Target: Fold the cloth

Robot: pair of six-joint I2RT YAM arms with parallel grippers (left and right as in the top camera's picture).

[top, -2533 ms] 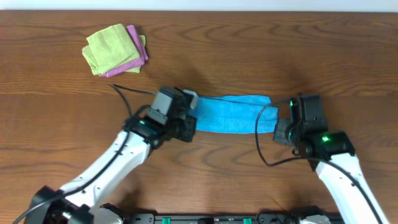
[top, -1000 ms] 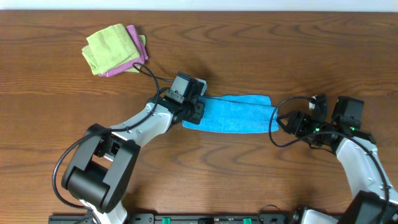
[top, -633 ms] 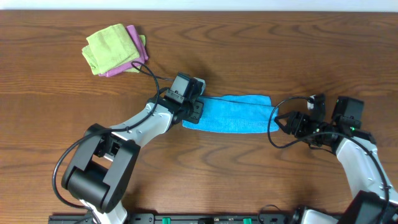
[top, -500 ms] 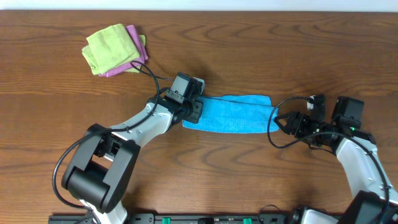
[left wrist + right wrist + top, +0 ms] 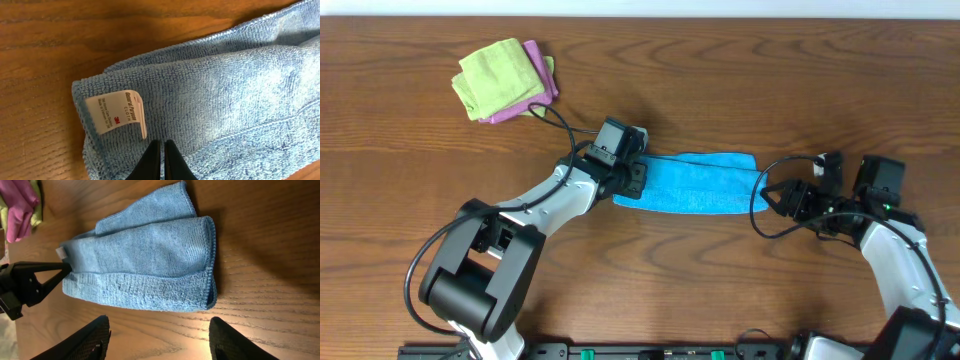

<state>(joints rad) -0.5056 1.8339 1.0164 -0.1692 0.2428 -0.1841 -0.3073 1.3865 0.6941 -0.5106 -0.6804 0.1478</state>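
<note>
The cloth (image 5: pixel 700 183) is bright blue and lies folded into a long strip in the middle of the table. My left gripper (image 5: pixel 636 181) is at its left end. In the left wrist view the fingers (image 5: pixel 154 160) are shut, with their tips over the cloth (image 5: pixel 225 95) just below its white tag (image 5: pixel 116 112). My right gripper (image 5: pixel 768 196) is just off the cloth's right end. Its fingers (image 5: pixel 95 340) stand part open over bare wood, short of the cloth (image 5: pixel 145 265), with nothing between them.
A lime-green cloth (image 5: pixel 498 74) lies folded on a pink-purple cloth (image 5: pixel 538 88) at the back left of the table. Both show at the top left of the right wrist view, the pink-purple cloth (image 5: pixel 20 210) in front. Cables loop beside both wrists.
My right gripper has let go of the cloth's right end. The left arm has swung round at the left end. Little has moved in the last second.
</note>
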